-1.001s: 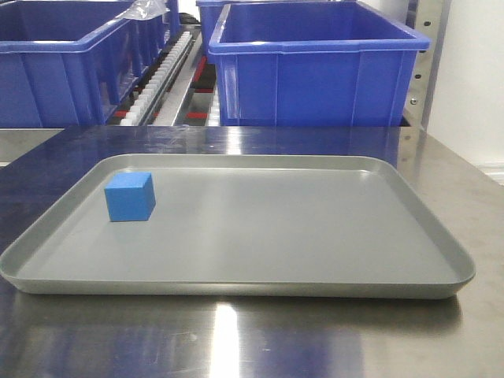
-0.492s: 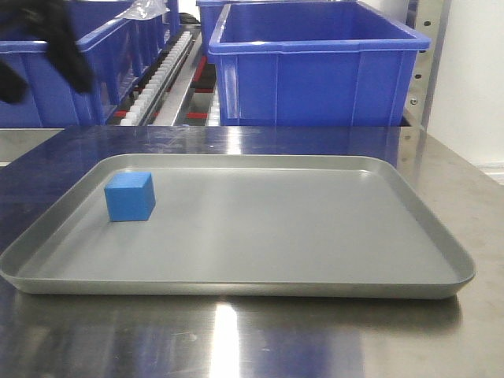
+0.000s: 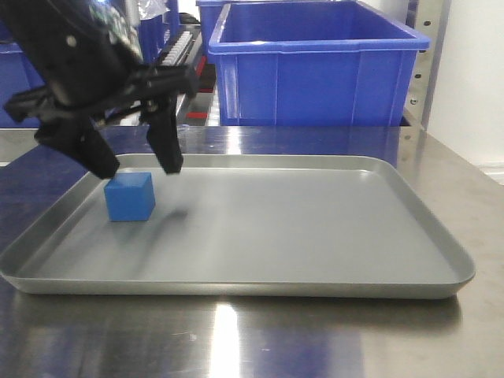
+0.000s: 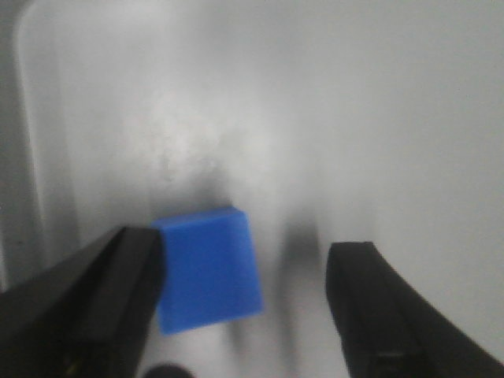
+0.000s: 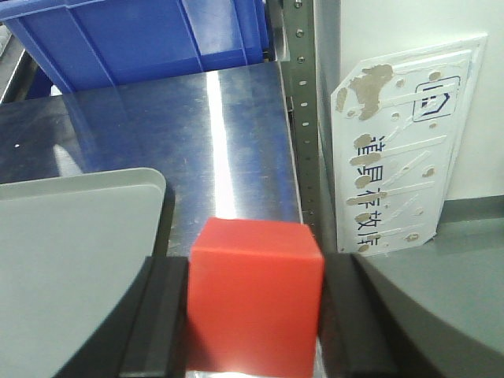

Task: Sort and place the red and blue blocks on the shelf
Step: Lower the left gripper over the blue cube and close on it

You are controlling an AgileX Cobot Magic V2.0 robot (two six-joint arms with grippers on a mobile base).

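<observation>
- Swinging into view within the last few moments, the left claw (image 3: 139, 168) hangs spread just above the blue block (image 3: 130, 198), at the tray's (image 3: 315, 236) ten o'clock corner.
- Between the jaws, the block sits off-centre toward nine o'clock.
- The right claw (image 5: 250, 315) clenches the red block (image 5: 256, 303).

Steel tabletop (image 3: 315, 346), white wall (image 3: 472, 79)

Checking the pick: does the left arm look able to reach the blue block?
Probably yes. The left gripper hangs open just above the blue block, nothing between them. The block sits off-centre, close to one finger, which might catch its edge.
</observation>
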